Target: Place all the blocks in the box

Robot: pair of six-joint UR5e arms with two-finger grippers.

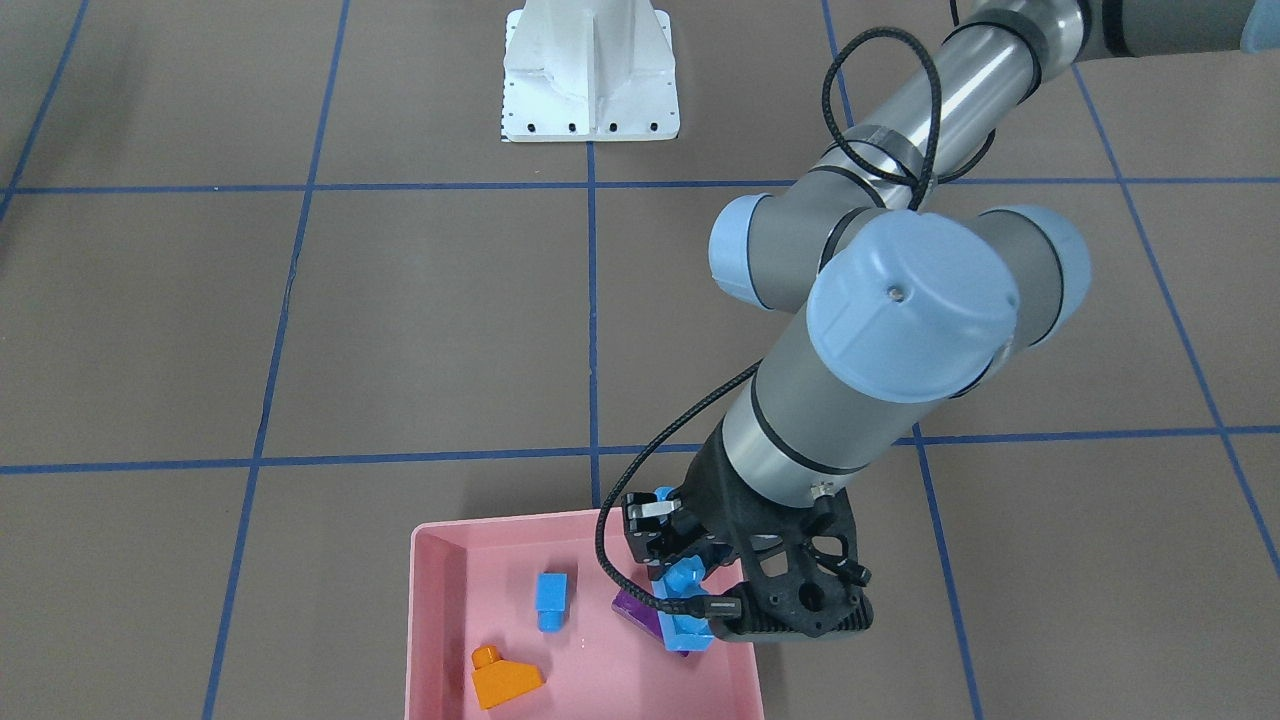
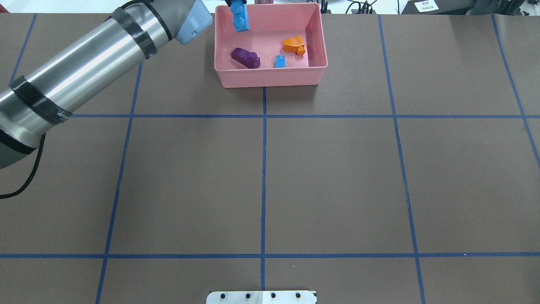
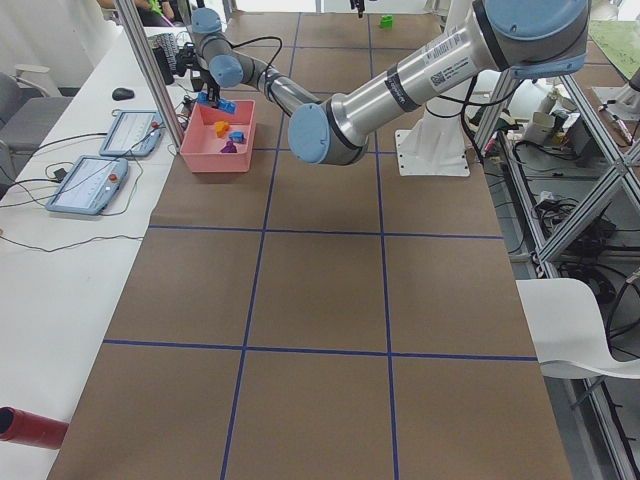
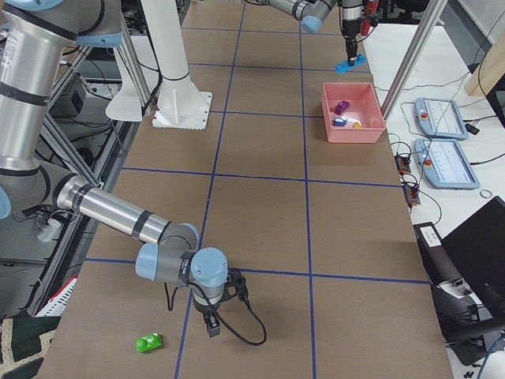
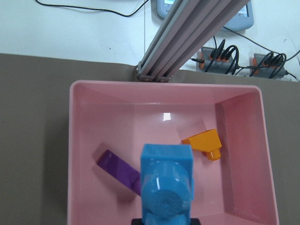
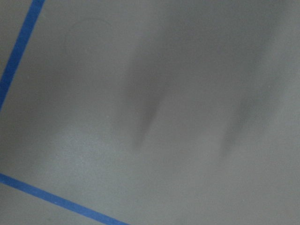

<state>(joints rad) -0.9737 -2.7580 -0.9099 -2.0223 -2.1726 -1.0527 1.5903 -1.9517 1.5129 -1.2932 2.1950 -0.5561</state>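
My left gripper (image 1: 683, 585) is shut on the long blue brick (image 1: 688, 622) and holds it over the near-left part of the pink box (image 1: 428, 620); the brick also shows in the overhead view (image 2: 240, 17) and the left wrist view (image 5: 167, 185). In the box (image 2: 270, 78) lie the purple brick (image 2: 245, 58), the small blue brick (image 2: 280, 62) and the orange sloped brick (image 2: 294, 44). The small green brick (image 4: 148, 343) lies on the table at the far end, close beside my right gripper (image 4: 211, 322). That gripper is open.
The white robot base (image 1: 590, 75) stands at the table's middle edge. An aluminium post (image 5: 197, 37) rises just behind the box, with control tablets (image 4: 442, 118) on the white bench beyond it. The right wrist view shows only blurred brown table and blue tape lines.
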